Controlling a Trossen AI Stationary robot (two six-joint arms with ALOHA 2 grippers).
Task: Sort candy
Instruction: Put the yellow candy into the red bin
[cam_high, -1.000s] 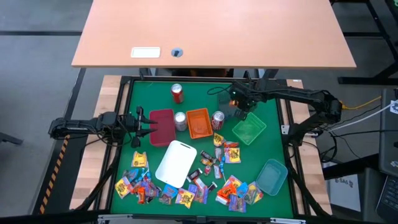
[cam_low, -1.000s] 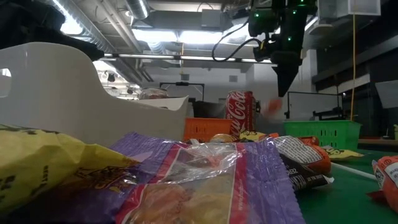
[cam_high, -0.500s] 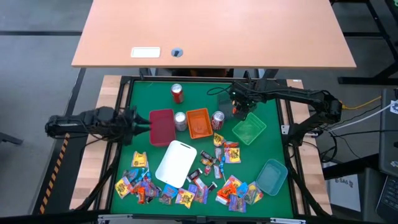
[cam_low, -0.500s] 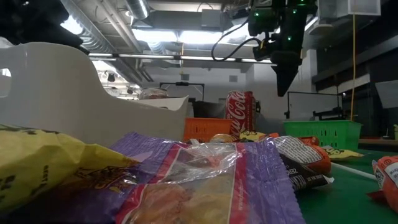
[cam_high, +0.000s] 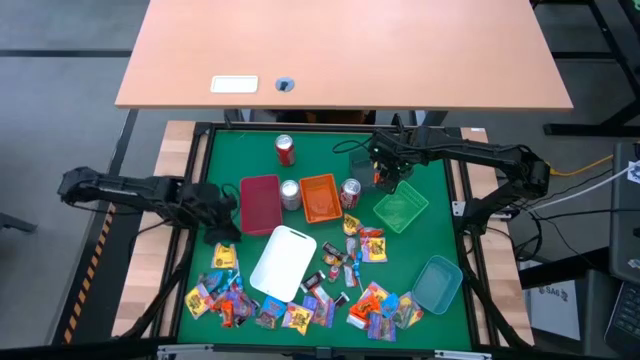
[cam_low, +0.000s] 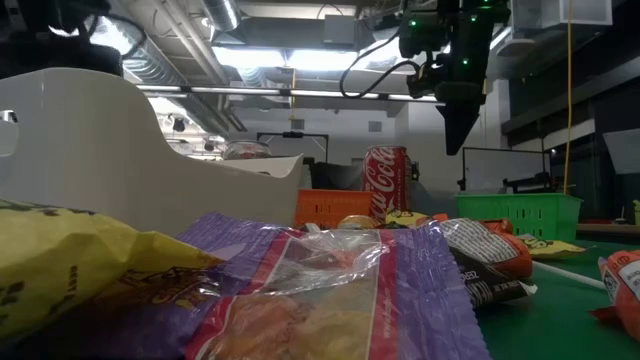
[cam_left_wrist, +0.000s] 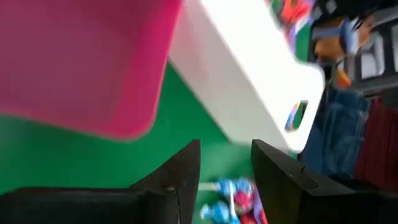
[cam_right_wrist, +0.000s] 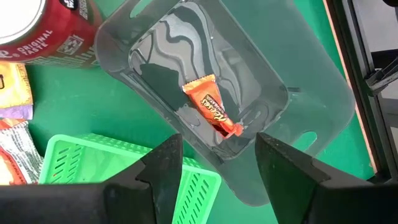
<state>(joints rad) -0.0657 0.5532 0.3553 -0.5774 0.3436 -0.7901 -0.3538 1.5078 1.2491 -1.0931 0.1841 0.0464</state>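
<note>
Right wrist view: orange candy (cam_right_wrist: 211, 106) lies diagonally in grey tray (cam_right_wrist: 292, 68); right pincer (cam_right_wrist: 214, 163) apart, empty.

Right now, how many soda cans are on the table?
3: a red can near the far edge, a silver can between the maroon and orange trays, another can right of the orange tray.

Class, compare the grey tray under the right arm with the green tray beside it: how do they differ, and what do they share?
The grey tray has smooth, see-through walls; the green tray has slotted walls. The grey tray holds one orange candy; in the high view the green tray looks empty. The right tool hangs over the grey tray, not the green one. Both are rectangular plastic trays on the green mat.
</note>
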